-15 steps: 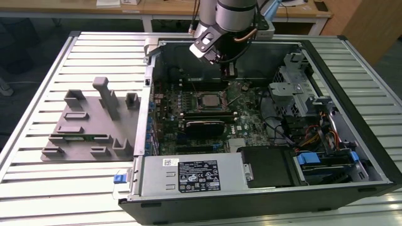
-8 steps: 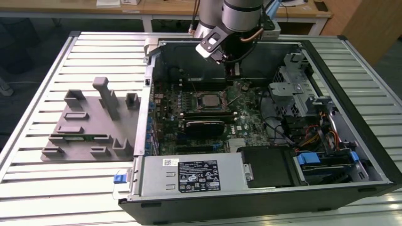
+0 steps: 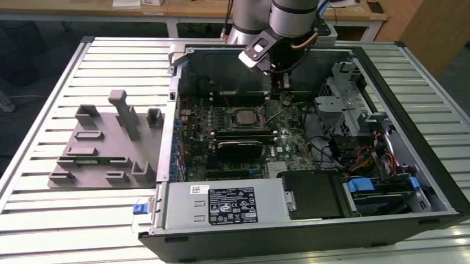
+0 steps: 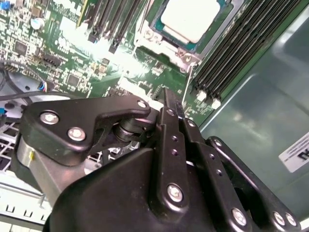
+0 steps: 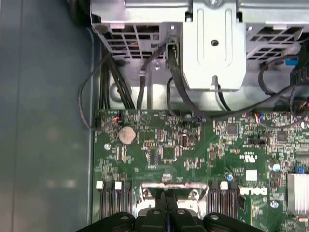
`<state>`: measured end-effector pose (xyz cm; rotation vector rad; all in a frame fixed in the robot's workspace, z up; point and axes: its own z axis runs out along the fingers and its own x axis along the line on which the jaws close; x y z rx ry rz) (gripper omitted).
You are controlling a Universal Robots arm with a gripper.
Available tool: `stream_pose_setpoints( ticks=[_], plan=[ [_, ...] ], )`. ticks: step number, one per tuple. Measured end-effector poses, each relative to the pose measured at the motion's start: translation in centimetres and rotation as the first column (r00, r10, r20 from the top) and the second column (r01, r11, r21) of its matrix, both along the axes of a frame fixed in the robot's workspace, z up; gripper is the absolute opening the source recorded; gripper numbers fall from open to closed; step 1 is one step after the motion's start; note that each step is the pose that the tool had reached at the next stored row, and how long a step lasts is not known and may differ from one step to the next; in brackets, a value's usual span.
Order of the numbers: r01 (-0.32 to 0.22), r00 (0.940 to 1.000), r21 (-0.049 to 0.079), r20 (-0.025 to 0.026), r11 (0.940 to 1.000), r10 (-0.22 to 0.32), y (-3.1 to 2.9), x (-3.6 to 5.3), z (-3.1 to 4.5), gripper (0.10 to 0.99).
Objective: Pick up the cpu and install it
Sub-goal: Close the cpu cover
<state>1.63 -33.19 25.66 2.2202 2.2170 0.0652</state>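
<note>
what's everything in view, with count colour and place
table: one, silver, slatted, under all else
computer case: one, black, open, on the table
motherboard: one, green, in the computer case
cpu: one, silver-grey, in the socket on the motherboard
power supply: one, silver-grey, in the computer case
fixture: one, grey, on the table beside the computer case
coin cell: one, silver, on the motherboard
arm: one, grey, above the computer case
end effector: one, black, shut, beside the socket

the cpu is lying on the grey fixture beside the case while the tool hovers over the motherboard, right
No. The cpu sits in the socket on the motherboard, not on the grey fixture, as the second wrist view shows. The tool does hover over the motherboard.
</note>
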Motion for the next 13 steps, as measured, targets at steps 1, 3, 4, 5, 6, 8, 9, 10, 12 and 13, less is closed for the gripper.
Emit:
stream_pose_setpoints(
  ticks=[1,3,4,5,6,8,9,10,12,13],
  plan=[
    [0.000,1.0000,0.000,-0.0001,1.0000,0.000,-0.01,0.03,0.02,0.106],
    [0.000,1.0000,0.002,0.0000,1.0000,0.000,-0.01,0.03,0.16,0.106],
    [0.000,1.0000,0.003,0.0001,1.0000,0.000,0.00,0.04,0.25,0.106],
    [0.000,1.0000,0.003,0.0001,1.0000,0.000,0.00,0.08,0.27,0.106],
    [0.000,1.0000,0.004,0.0000,1.0000,0.000,0.00,0.25,0.27,0.106],
    [0.000,1.0000,0.004,-0.0001,1.0000,0.000,0.00,0.82,0.28,0.106],
    [0.000,1.0000,0.004,-0.0001,1.0000,0.000,0.00,1.10,0.28,0.106],
    [0.000,1.0000,0.004,0.0000,1.0000,0.000,0.00,1.37,0.28,0.106],
    [0.000,1.0000,0.003,-0.0001,1.0000,0.000,0.00,1.78,0.28,0.106],
    [0.000,1.0000,0.003,-0.0001,1.0000,0.000,0.00,1.92,0.27,0.106]
  ],
)
